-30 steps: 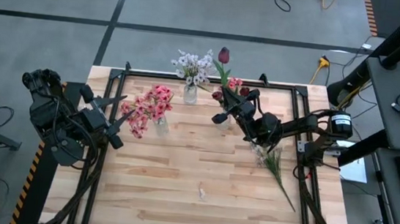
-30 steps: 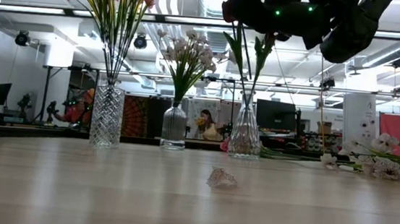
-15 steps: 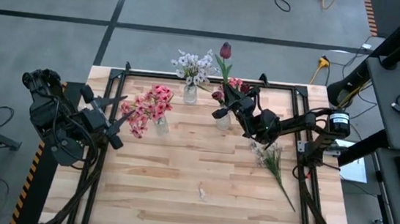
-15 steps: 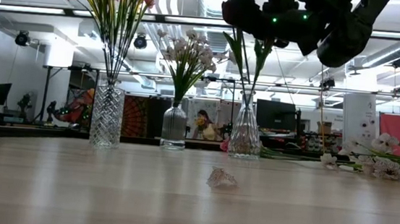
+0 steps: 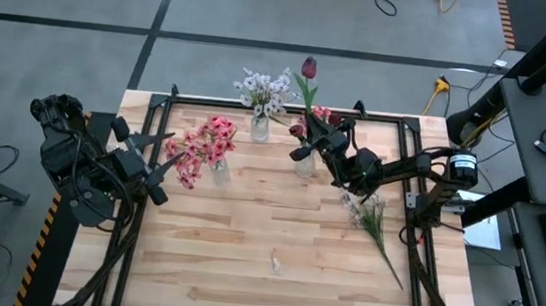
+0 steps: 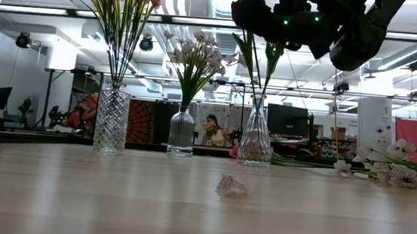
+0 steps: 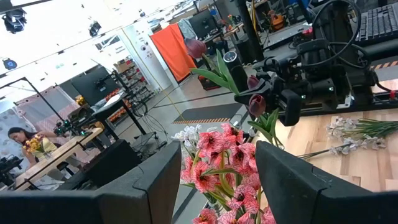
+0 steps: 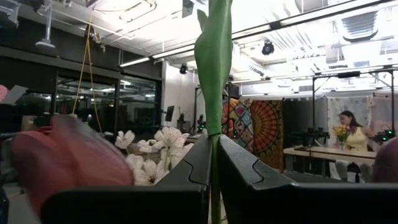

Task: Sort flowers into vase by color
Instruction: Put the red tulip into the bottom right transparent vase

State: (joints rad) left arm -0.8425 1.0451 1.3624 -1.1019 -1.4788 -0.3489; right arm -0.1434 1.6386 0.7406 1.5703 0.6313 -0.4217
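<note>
Pale wood table (image 5: 244,241), one scrap (image 6: 231,186); office, probably, behind.

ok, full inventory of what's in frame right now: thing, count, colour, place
vases: three, clear glass, in a row at the table's far side
pink flowers: one bunch, in the left vase
white flowers: one bunch, in the middle vase
dark red tulips: a few, at the right vase; one stem is held
loose stems: a few, white blooms on green stalks, lying near the table's right edge
scrap: one, pale, on the table's near middle
table: one, light wood
person: one, seated in the room behind
left gripper: open, beside the pink flowers
right gripper: shut on a tulip stem above the right vase
</note>
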